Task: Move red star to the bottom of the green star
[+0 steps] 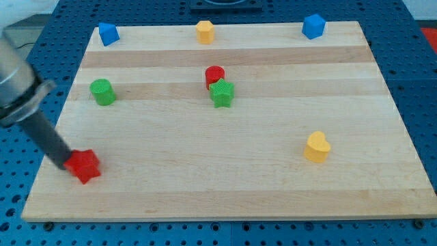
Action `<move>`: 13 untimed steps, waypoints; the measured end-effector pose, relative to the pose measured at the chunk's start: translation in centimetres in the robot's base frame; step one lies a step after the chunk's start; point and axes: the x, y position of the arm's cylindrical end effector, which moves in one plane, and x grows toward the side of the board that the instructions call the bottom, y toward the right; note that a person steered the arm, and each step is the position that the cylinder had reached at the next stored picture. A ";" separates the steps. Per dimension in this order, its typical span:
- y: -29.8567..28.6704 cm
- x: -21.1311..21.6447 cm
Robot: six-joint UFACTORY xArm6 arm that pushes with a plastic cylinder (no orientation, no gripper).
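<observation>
The red star [85,165] lies near the board's lower left corner. My tip [66,163] touches its left side, and the dark rod slants up to the view's left. The green star [222,93] sits near the board's middle, far to the upper right of the red star. A red cylinder [214,75] touches the green star's upper left side.
A green cylinder [103,91] stands at the left. A blue block [108,33], an orange block [205,31] and a blue block [313,26] line the top edge. A yellow heart [317,147] lies at the right. The wooden board [225,191] ends just to the left of the red star.
</observation>
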 end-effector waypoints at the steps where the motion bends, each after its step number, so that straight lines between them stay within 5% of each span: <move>1: 4.5 -0.2; 3: -4.3 0.4; 5: 2.3 3.1; 7: 11.4 -0.2; 10: 7.7 3.1; 11: 11.2 4.4; 13: 13.5 -1.9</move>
